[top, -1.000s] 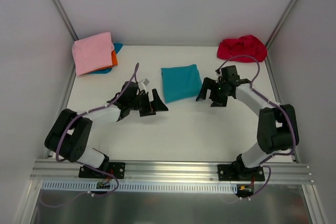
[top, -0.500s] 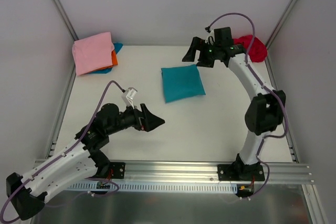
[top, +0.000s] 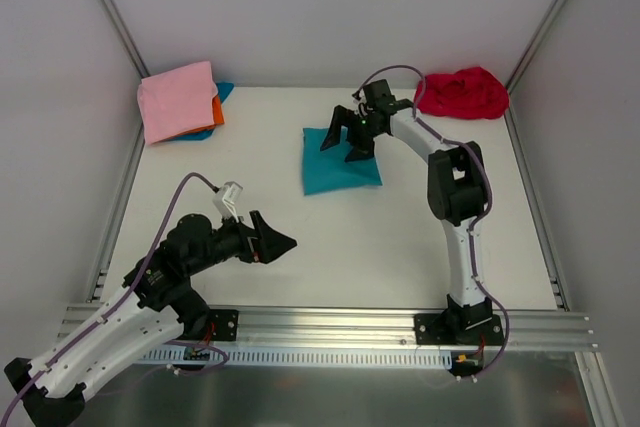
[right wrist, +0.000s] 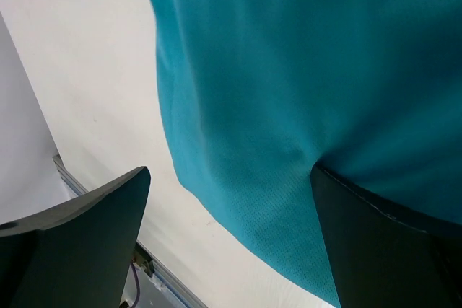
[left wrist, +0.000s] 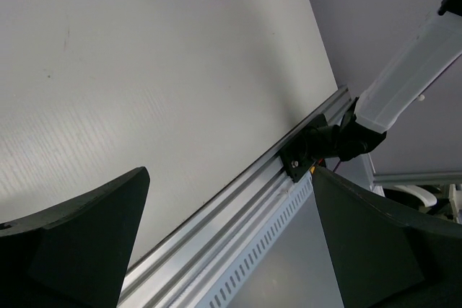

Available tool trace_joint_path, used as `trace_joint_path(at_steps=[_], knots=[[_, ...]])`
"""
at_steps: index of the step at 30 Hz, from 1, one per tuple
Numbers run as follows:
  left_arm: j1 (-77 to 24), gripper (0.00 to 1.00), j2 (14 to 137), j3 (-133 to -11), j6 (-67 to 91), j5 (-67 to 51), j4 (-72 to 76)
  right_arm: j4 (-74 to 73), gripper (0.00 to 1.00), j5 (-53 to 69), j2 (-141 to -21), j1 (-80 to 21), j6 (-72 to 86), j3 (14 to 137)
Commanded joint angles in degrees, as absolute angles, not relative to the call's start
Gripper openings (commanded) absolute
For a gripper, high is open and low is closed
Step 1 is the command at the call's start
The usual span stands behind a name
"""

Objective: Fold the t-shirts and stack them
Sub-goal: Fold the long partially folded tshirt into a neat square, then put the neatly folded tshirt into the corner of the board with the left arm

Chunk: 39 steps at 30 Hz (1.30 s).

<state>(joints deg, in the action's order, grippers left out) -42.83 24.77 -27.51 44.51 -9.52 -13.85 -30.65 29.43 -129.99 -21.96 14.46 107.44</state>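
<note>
A folded teal t-shirt lies flat at the table's middle, and it fills most of the right wrist view. My right gripper stands open over its far edge; one finger touches the cloth and nothing is gripped. My left gripper hangs open and empty above the near-left table, well short of the shirt, looking toward the front rail. At the back left, a pink t-shirt tops a stack with orange and blue edges showing. A crumpled red t-shirt sits in the back right corner.
White walls with metal corner posts close the table on three sides. The aluminium rail with both arm bases runs along the near edge. The right arm's base shows in the left wrist view.
My right gripper swung from the teal shirt's right side up to the back, then came down over its far edge. My left gripper pulled back toward the near left. Both stayed open.
</note>
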Motion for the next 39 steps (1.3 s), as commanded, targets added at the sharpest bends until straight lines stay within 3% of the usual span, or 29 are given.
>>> trace_joint_path(at_steps=[1,14,24,33,39], knots=[[-43.3,0.99,24.5,-27.1,45.5,-8.4,-14.8,-29.4,0.99,31.0,-129.9,-22.9,15.8,109.7],[-43.3,0.99,24.1,-27.2,44.9,-8.2,-15.9,-15.1,0.99,27.8,-117.0,-24.4,19.9,75.9],[-43.3,0.99,22.7,-27.1,44.7,-7.5,-17.5,-9.0,0.99,24.3,-106.8,-29.4,22.7,60.0],[-43.3,0.99,21.2,-24.2,44.7,-7.6,-16.8,-13.8,0.99,20.7,-99.9,-31.0,21.8,60.7],[-43.3,0.99,20.0,-21.4,46.1,-7.9,-14.5,-26.5,1.00,16.6,-93.2,-31.2,17.1,70.7]])
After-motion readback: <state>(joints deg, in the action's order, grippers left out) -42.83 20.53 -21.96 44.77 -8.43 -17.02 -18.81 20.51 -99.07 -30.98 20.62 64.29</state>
